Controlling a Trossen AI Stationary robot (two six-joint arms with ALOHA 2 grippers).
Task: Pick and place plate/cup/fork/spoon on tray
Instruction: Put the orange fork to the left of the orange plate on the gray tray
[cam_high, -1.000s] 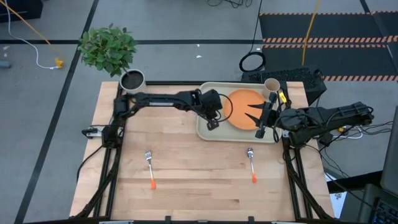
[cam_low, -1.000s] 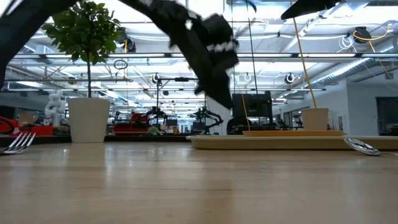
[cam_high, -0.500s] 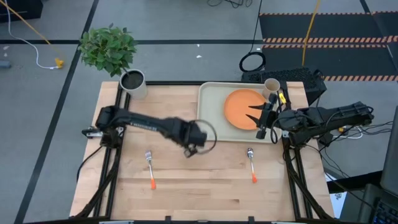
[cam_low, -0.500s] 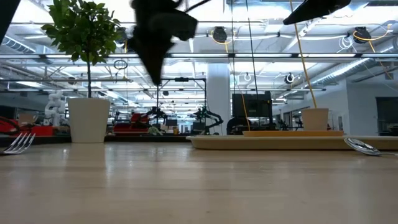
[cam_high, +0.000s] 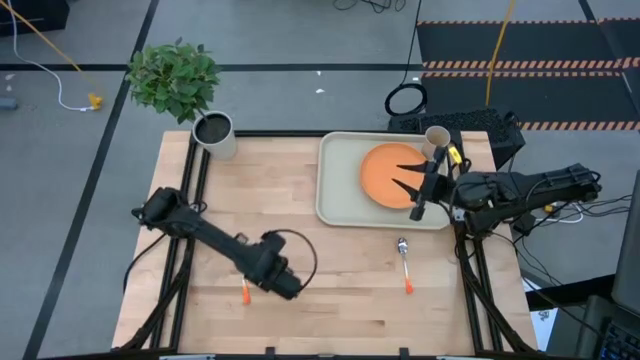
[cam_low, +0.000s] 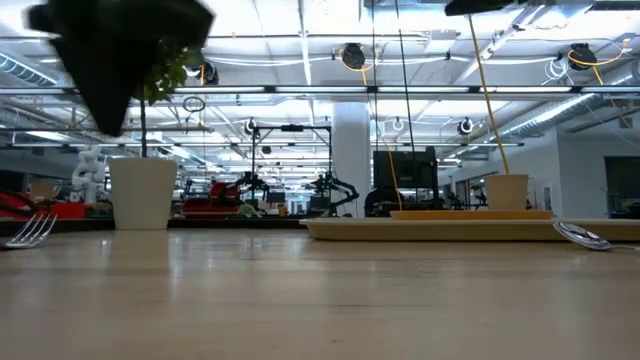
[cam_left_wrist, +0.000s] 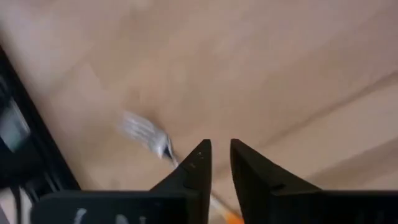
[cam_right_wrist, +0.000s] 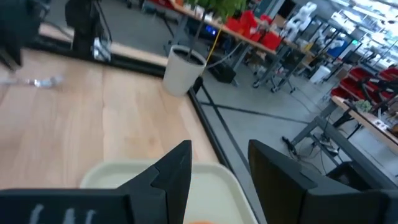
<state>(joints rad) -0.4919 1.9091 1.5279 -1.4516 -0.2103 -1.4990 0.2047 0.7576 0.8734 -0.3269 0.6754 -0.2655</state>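
Note:
The fork lies on the table at the near left. Its orange handle end (cam_high: 246, 293) shows beside my left arm, and its tines show in the left wrist view (cam_left_wrist: 142, 129) and the low view (cam_low: 30, 230). My left gripper (cam_high: 272, 280) (cam_left_wrist: 221, 149) hangs above the fork, open by a narrow gap and empty. The orange plate (cam_high: 392, 172) and the beige cup (cam_high: 437, 137) rest on the tray (cam_high: 335, 200). The spoon (cam_high: 404, 262) lies on the table near the tray. My right gripper (cam_high: 405, 182) (cam_right_wrist: 217, 162) hovers open over the plate.
A light pot with dark soil (cam_high: 213, 130) and a leafy plant (cam_high: 175, 75) stand at the table's far left corner. Bare wood lies between the fork and the spoon. Black frame rails run along the table's left and right edges.
My left gripper has swung from over the tray's left part toward the table's near left, and now hangs above the fork. The plate, cup, fork and spoon lie where they were.

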